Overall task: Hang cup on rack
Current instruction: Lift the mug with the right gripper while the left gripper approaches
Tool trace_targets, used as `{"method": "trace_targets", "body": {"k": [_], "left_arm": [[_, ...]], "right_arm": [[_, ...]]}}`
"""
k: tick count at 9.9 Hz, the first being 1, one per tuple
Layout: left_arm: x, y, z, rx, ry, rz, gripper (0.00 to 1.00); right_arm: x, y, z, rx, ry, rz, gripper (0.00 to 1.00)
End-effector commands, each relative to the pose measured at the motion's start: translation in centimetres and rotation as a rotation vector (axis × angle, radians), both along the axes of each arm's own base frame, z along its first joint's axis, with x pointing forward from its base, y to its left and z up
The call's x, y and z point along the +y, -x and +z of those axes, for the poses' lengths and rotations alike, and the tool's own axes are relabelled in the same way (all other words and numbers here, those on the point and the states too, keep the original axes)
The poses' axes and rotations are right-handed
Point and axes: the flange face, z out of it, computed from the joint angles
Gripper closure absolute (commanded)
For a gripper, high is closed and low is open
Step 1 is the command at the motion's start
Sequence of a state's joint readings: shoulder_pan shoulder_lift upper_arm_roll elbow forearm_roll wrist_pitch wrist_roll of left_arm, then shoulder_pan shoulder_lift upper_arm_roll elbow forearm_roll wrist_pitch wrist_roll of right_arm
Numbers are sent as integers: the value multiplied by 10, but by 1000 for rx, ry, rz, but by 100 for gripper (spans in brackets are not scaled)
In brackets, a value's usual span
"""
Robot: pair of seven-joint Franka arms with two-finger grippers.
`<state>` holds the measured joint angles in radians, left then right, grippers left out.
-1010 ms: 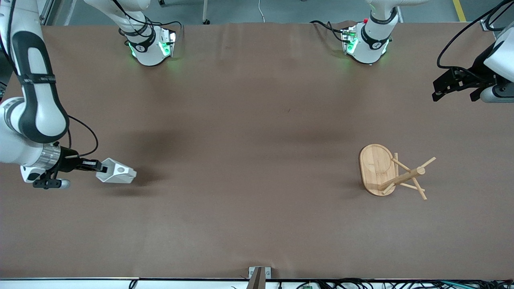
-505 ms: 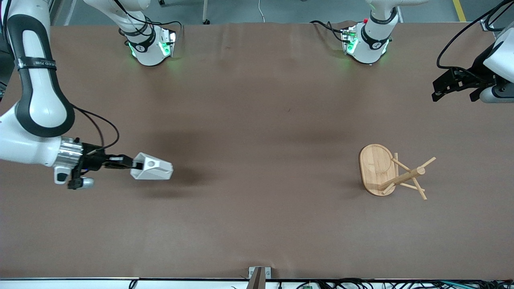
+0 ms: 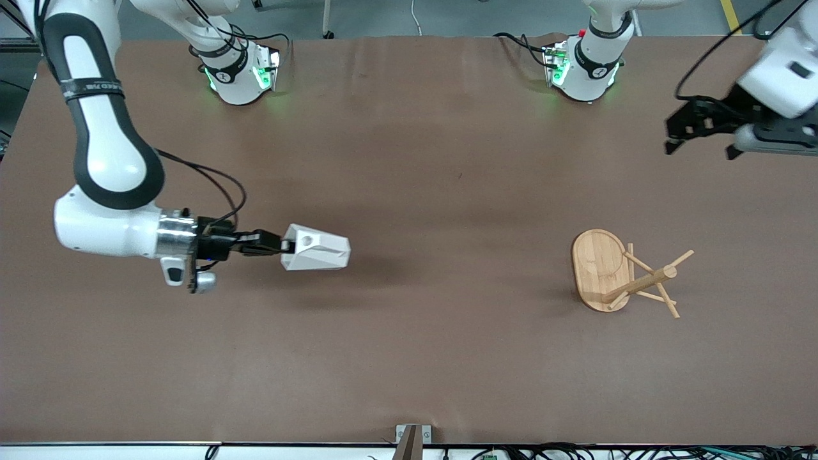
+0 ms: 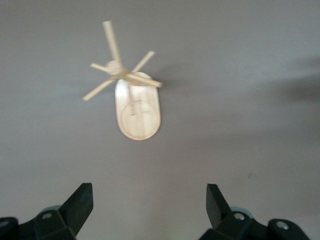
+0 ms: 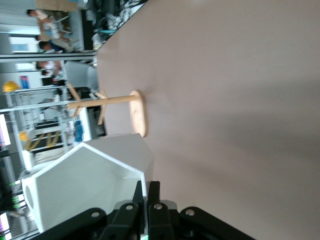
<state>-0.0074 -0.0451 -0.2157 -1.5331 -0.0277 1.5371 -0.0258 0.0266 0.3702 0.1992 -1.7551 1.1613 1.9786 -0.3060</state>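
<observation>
My right gripper (image 3: 280, 245) is shut on the rim of the white faceted cup (image 3: 317, 248) and holds it on its side above the table, toward the right arm's end. In the right wrist view the cup (image 5: 85, 185) fills the space beside the closed fingers (image 5: 146, 197). The bamboo rack (image 3: 629, 275) stands toward the left arm's end, with an oval base, a post and several pegs. It also shows in the left wrist view (image 4: 135, 107) and the right wrist view (image 5: 115, 105). My left gripper (image 3: 679, 131) is open and empty, up in the air over the table's edge at the left arm's end.
The table (image 3: 409, 358) is covered in plain brown paper. The two arm bases (image 3: 239, 70) (image 3: 585, 67) stand along the edge farthest from the front camera. A small metal bracket (image 3: 412, 437) sits at the nearest edge.
My right gripper has carried the cup sideways over the table toward the rack. My left gripper has shifted a little toward the middle of the table.
</observation>
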Motion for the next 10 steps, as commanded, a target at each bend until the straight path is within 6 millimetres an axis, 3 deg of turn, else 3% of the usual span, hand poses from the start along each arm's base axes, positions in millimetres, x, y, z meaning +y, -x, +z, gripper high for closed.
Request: {"method": "trace_targets", "body": {"k": [1, 5, 7, 10], "left_arm": [[-59, 14, -16, 44, -10, -265, 0], [-154, 54, -18, 37, 12, -572, 0], [-199, 69, -21, -4, 32, -664, 0], [-229, 53, -25, -19, 105, -841, 0]], "right_arm": [[32, 8, 9, 27, -114, -25, 100], [83, 23, 19, 104, -220, -31, 100], [105, 26, 35, 164, -231, -31, 99], [128, 37, 35, 174, -228, 8, 99]]}}
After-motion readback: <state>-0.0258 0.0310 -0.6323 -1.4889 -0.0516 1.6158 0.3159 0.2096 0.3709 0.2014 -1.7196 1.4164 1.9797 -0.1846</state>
